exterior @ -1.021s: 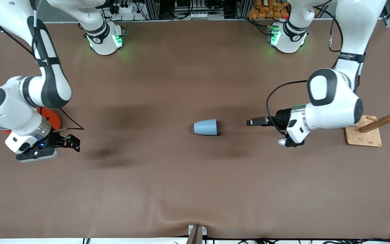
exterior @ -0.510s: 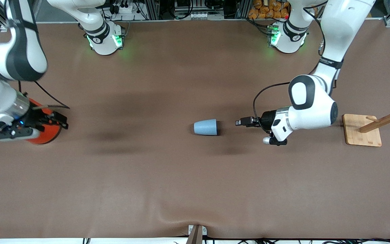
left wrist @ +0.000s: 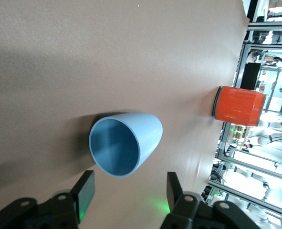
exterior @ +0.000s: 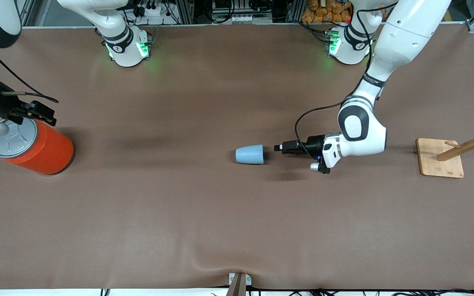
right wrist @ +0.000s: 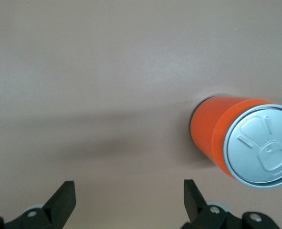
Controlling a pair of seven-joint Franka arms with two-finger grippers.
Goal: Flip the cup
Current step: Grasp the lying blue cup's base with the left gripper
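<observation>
The light blue cup [exterior: 250,154] lies on its side in the middle of the brown table, its open mouth toward the left arm's end. In the left wrist view the cup [left wrist: 126,149] shows its hollow inside. My left gripper [exterior: 279,147] is open, low over the table, a short gap from the cup's mouth and pointing at it; its fingers [left wrist: 85,192] stand apart on either side of the rim, not touching. My right gripper [exterior: 41,110] is open and empty, raised by the orange can at the right arm's end.
A large orange can with a grey lid [exterior: 31,146] stands upright at the right arm's end, also in the right wrist view [right wrist: 243,143]. A wooden rack on a board [exterior: 442,158] stands at the left arm's end. A small fixture [exterior: 239,283] sits at the table's front edge.
My left gripper has moved along the table toward the cup's mouth. My right gripper has risen and drawn away from the middle, uncovering the orange can. The cup has not moved.
</observation>
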